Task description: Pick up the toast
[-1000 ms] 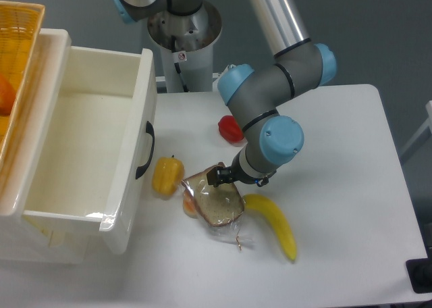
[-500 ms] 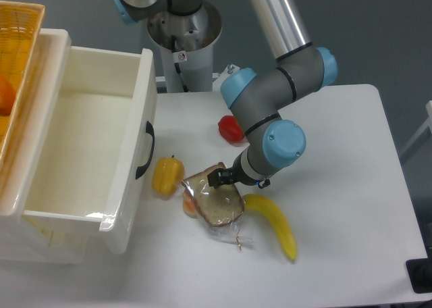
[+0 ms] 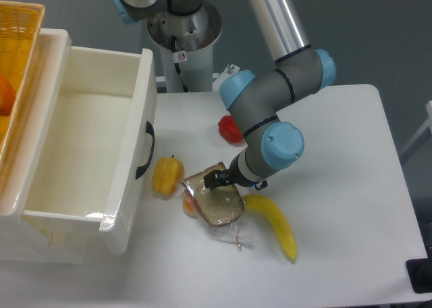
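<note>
On the table (image 3: 337, 159), claw (image 3: 214, 179) open just above toast (image 3: 217, 203), banana (image 3: 273, 223) beside.

A white table (image 3: 337, 186) stood under even, soft light, with grey-blue floor behind it. A white open bin (image 3: 88, 152) (black handle on its side) sat at left, beside a yellow basket (image 3: 17, 65).

Jaws (image 3: 217, 180) at wrapped toast's (image 3: 217, 203) top edge.
</note>
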Controlling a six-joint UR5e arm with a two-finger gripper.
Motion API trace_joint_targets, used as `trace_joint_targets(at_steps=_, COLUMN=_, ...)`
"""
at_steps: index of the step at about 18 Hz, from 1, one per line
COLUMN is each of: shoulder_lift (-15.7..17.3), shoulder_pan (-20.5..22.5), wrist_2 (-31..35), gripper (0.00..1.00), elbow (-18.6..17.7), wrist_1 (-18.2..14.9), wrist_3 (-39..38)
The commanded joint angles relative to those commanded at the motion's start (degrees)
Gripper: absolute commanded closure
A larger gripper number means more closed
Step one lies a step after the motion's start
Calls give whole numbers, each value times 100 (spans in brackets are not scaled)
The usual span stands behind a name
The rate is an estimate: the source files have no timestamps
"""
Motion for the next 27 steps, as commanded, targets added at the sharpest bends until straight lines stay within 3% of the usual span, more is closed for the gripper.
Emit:
trace_joint_targets(at_steps=17, shoulder_lift=-44, shoulder_pan=-62, wrist_2=-79, gripper=1, elbow=0, wrist_1=9, wrist_3=44)
trace_joint_targets(at_steps=21, shoulder_lift=-44, shoulder_pan=-62, wrist_2=-105, gripper=11, elbow=-18, wrist_1=9, wrist_3=79)
trace_joint_targets(at_steps=27, shoulder_lift=0, shoulder_pan=-62, wrist_2=-97, gripper=37, elbow=-26, wrist_1=0, wrist_3=88)
